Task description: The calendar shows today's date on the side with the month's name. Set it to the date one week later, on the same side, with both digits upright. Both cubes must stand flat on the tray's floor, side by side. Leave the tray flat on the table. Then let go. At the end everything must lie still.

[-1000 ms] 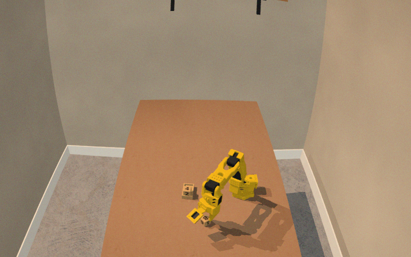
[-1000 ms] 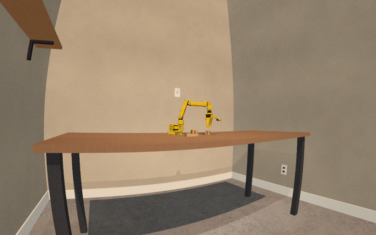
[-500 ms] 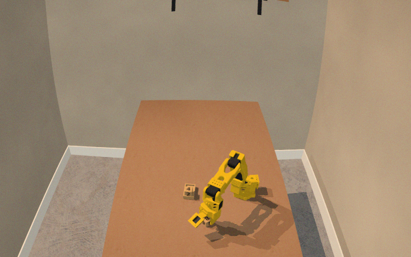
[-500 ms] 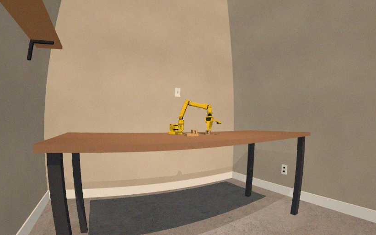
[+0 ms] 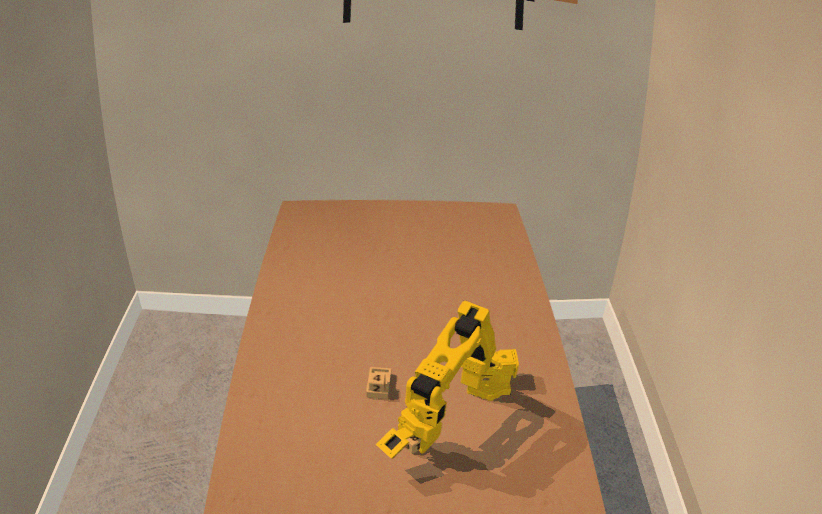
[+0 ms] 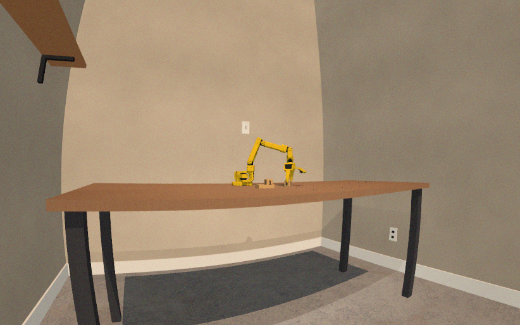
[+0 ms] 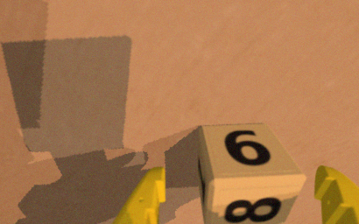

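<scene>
The tray (image 5: 379,395) (image 6: 260,186) lies flat on the table. One wooden cube (image 5: 377,382) (image 6: 269,181) stands in its front half in the top view, with 4 on top and 2 on the side towards that camera. The exterior view shows a 1 on it. The other cube (image 5: 413,445) (image 7: 252,150) is outside the tray, on the table; the wrist view shows a 6 and an 8 on it. My gripper (image 5: 416,446) (image 6: 288,183) (image 7: 240,171) is open, low at this cube, with a fingertip on either side and a gap to each. The month's name cannot be read.
The brown table (image 5: 312,287) (image 6: 153,197) carries the arm's base (image 5: 490,383) (image 6: 241,178), behind and to the right of the tray in the top view. The tray stands left of the gripper there. The arm's shadows fall right of the loose cube.
</scene>
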{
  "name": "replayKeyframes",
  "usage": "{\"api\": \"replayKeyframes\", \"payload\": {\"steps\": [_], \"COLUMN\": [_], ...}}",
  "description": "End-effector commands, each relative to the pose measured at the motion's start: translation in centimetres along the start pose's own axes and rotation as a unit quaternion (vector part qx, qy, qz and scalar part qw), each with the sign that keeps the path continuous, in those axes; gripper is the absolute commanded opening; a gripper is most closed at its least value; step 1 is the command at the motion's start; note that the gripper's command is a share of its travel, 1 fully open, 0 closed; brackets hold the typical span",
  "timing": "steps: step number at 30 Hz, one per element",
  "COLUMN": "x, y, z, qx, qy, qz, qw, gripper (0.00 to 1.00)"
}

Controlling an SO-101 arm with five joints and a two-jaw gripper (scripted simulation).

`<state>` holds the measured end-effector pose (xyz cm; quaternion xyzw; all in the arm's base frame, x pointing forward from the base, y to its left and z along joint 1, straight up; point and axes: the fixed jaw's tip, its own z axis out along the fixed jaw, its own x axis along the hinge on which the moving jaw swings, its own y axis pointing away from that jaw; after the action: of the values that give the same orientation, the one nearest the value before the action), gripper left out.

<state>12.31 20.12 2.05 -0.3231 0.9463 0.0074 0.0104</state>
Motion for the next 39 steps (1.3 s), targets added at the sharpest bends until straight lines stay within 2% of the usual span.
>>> {"api": "replayKeyframes", "payload": {"steps": [1, 20, 39], "x": [-0.27, -0.28, -0.30], "y": [0.33, 0.09, -0.64], "z": [-0.39, -0.39, -0.39], "qx": [-0.006, -0.005, -0.005], "qy": [-0.014, -0.014, -0.014], "qz": [0.000, 0.000, 0.000], "qw": [1.000, 1.000, 1.000], "gripper": [0.35, 0.31, 0.19]}}
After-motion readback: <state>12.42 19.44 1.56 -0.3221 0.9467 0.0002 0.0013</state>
